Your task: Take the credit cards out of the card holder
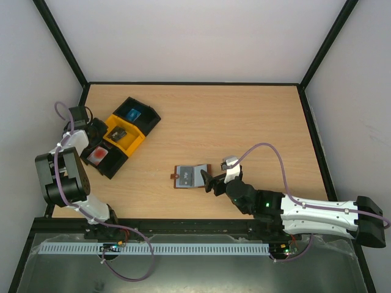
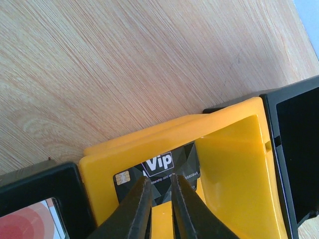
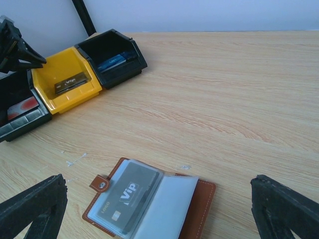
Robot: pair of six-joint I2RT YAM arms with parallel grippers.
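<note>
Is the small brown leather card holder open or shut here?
Open: the card holder lies spread flat, a dark grey card showing inside its clear sleeve.

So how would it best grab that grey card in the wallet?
Probably by a short edge, pinching its two flat faces. The card lies flat under a clear sleeve in the open wallet, so nothing offers from straight above; come in low, at the sleeve's open end. Which end that is, I cannot tell.

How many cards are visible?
4: grey card in the wallet, dark card in the yellow bin, red card and blue card in the black bins. Others may be hidden.
</note>
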